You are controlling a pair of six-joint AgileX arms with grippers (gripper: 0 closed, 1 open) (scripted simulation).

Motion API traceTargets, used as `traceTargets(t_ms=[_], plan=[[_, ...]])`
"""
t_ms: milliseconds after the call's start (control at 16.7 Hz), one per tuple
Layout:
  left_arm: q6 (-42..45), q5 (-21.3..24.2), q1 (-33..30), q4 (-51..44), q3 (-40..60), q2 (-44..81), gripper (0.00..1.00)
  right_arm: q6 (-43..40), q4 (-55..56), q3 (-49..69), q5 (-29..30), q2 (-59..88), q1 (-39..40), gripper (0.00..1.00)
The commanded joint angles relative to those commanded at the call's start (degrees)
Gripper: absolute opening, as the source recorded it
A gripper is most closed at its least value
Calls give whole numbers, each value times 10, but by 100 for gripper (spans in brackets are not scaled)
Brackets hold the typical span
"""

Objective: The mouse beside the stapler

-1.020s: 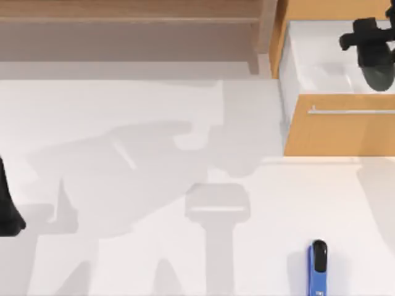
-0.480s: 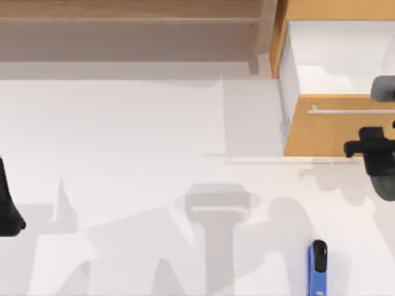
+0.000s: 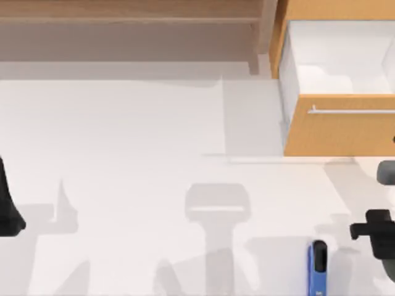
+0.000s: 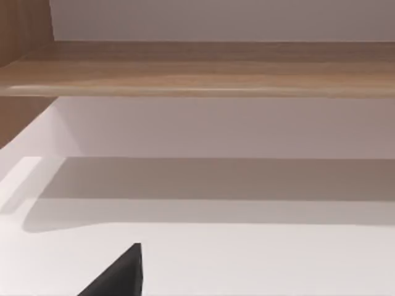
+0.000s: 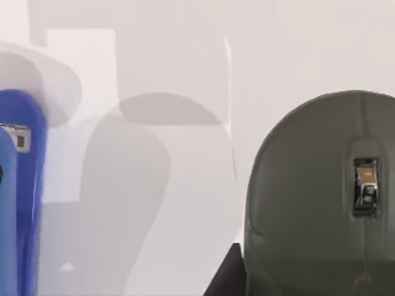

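The right tool (image 3: 378,231) carries the small, dark, domed mouse (image 5: 321,197) near the narrow blue stapler (image 3: 318,269). Next step: lowering it onto the white table (image 3: 123,154) to the right of the stapler

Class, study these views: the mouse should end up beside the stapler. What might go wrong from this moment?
1. The right end effector carries the mouse at the top view's right edge, near the stapler. Setting it down too close could knock the stapler askew.
2. The mouse is rounded and smooth, so it may slip or land tilted on release.
The left end effector, parked at the left edge, seems to pose no risk.
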Motion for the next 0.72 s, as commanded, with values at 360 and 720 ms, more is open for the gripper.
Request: traceTargets(t_ms=[360,720], plan=[[0,0,0,0,0,0,100,9,8,-31,0,-9,6,0],[0,0,0,0,0,0,100,9,7,-29,0,-7,4,0]])
